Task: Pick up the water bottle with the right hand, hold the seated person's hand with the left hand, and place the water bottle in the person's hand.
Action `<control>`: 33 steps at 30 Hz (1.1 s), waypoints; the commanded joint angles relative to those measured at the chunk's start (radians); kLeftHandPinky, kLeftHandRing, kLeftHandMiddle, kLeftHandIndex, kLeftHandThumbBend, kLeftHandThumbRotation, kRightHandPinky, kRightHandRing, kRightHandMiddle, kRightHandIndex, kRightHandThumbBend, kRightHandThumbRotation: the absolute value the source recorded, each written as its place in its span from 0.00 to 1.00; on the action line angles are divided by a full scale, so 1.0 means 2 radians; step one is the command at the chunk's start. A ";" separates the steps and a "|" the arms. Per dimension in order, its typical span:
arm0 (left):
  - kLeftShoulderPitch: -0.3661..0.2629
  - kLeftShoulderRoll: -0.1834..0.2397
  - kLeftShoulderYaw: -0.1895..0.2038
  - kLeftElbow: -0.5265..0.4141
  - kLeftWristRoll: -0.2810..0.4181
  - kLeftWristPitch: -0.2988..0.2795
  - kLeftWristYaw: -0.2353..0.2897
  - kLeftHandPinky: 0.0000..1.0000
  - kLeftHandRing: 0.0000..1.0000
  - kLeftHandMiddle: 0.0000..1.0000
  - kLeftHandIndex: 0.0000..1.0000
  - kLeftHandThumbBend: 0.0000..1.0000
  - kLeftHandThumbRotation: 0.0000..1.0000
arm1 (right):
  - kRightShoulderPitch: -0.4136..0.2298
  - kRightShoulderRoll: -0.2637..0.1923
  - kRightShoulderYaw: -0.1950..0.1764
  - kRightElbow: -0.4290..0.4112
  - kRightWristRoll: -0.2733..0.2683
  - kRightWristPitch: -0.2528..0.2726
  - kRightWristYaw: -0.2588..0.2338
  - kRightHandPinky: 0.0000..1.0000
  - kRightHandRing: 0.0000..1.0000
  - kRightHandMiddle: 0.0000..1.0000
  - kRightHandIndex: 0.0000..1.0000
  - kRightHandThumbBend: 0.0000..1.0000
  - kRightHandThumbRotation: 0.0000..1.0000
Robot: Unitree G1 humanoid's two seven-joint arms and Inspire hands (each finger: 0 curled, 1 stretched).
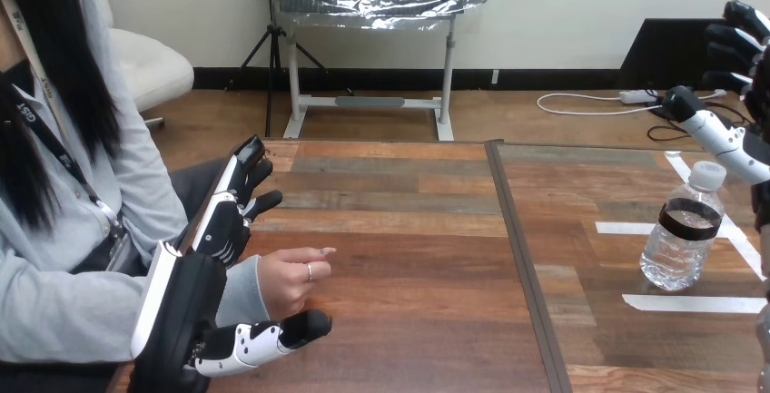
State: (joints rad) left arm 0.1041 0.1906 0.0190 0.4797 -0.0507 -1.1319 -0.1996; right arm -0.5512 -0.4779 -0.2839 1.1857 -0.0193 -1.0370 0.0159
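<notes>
A wooden table [409, 230] of mixed brown planks is seen, divided by a dark seam [522, 266] that runs from the far edge toward the near edge. On the part to the right of the seam, strips of white tape [695, 303] are laid flat: two run across and a longer one runs on a slant.

The water bottle [681, 234] is stood upright on that right part, among the tape strips, with its white cap on and a dark band around its clear body. It is touched by neither hand.

The right hand [726, 139] is held above and just behind the bottle at the view's right edge. Its fingers are relaxed and apart from the thumb, and nothing is gripped.

At the table's left side, the left hand [221, 230] is placed at the person's hand [291, 284]. Its fingers are stretched out straight on the far side of the wrist, and its thumb is extended along the near side. Neither is seen curled round the wrist. The person's hand is loosely closed and rests low over the tabletop.
</notes>
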 commanded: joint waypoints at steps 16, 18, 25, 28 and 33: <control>-0.025 0.002 0.001 0.002 -0.012 -0.007 -0.006 0.88 0.96 0.99 0.97 1.00 0.57 | -0.045 -0.024 0.009 0.007 -0.022 0.026 -0.036 0.71 0.82 0.80 0.87 1.00 0.58; -0.025 0.003 0.000 0.003 -0.013 -0.008 -0.007 0.88 0.96 0.99 0.97 1.00 0.57 | -0.045 -0.027 0.012 0.009 -0.028 0.031 -0.043 0.71 0.82 0.80 0.87 1.00 0.59; -0.025 0.001 0.003 0.003 -0.011 -0.009 -0.007 0.88 0.96 0.99 0.97 1.00 0.57 | -0.046 -0.030 0.015 0.013 -0.036 0.043 -0.054 0.71 0.81 0.80 0.87 1.00 0.60; -0.025 0.001 0.003 0.004 -0.011 -0.009 -0.008 0.88 0.96 0.99 0.97 1.00 0.57 | -0.047 -0.032 0.018 0.015 -0.040 0.051 -0.062 0.71 0.81 0.79 0.87 1.00 0.61; -0.024 0.001 0.002 0.003 -0.014 -0.010 -0.009 0.88 0.96 0.99 0.97 1.00 0.58 | -0.048 -0.033 0.023 0.021 -0.043 0.064 -0.066 0.71 0.81 0.79 0.86 1.00 0.61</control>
State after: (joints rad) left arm 0.1041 0.1904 0.0184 0.4809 -0.0680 -1.1319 -0.2142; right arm -0.5581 -0.5155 -0.2488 1.2253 -0.0965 -0.9258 -0.1002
